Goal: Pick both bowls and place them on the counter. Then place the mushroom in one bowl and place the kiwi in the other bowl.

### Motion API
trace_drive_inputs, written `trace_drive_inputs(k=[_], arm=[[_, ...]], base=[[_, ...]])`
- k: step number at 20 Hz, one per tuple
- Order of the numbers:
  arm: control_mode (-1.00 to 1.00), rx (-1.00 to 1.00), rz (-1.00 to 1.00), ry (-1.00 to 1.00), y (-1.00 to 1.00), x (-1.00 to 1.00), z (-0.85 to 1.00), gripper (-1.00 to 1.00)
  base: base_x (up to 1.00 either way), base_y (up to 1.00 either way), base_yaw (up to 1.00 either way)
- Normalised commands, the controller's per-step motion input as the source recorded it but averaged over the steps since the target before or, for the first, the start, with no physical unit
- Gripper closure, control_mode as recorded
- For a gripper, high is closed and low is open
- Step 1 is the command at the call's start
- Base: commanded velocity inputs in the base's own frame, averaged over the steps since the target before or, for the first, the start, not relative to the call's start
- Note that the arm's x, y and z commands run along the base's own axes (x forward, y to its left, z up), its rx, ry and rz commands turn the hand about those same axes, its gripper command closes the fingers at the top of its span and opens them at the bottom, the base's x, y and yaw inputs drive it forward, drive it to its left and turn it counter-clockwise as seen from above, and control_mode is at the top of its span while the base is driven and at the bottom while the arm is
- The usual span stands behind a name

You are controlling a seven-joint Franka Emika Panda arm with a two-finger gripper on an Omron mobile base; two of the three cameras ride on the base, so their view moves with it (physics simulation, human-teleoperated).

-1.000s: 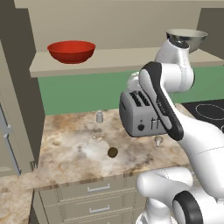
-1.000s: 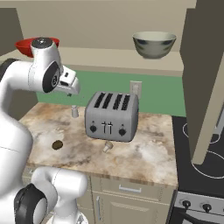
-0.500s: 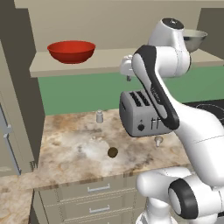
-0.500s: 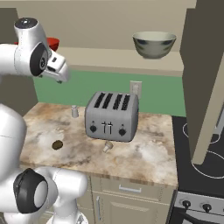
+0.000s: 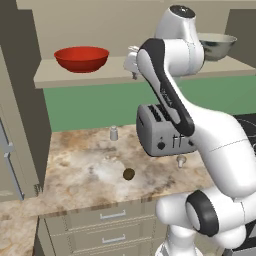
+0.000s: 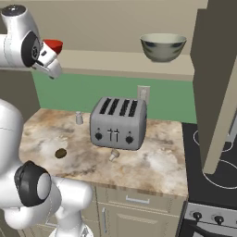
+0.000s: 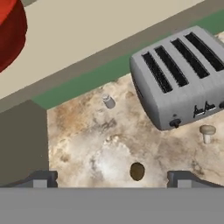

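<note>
Left base view: the arm has risen, gripper (image 5: 133, 62) jaws spread, empty, beside the red bowl (image 5: 81, 58).

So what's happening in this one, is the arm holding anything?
No. The pincer is open and empty, raised at shelf height beside the red bowl. Both bowls are on the shelf, the grey bowl further right. On the counter below, the kiwi and the mushroom lie untouched in front of the toaster, with a small shaker behind.
</note>
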Motion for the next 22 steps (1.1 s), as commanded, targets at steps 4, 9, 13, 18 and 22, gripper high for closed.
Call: trace_drive_inputs(k=[4,9,13,18,22], arm=[[-1.0,0.14,-0.19,-0.02,0.34,0.29,0.05,-1.0],[-1.0,0.21,-0.13,-0.1,0.28,0.21,0.0,-1.0],[-1.0,0.22,-0.07,-0.14,0.26,0.21,0.0,-1.0],[-1.0,0.12,-0.08,-0.06,0.29,0.34,0.0,-1.0],[-1.0,0.01,-0.03,0.0,0.25,0.49,0.02,-1.0]], base=[[0.0,0.0,0.0],[0.0,0.0,0.0],[0.0,0.0,0.0],[0.0,0.0,0.0],[0.0,0.0,0.0]])
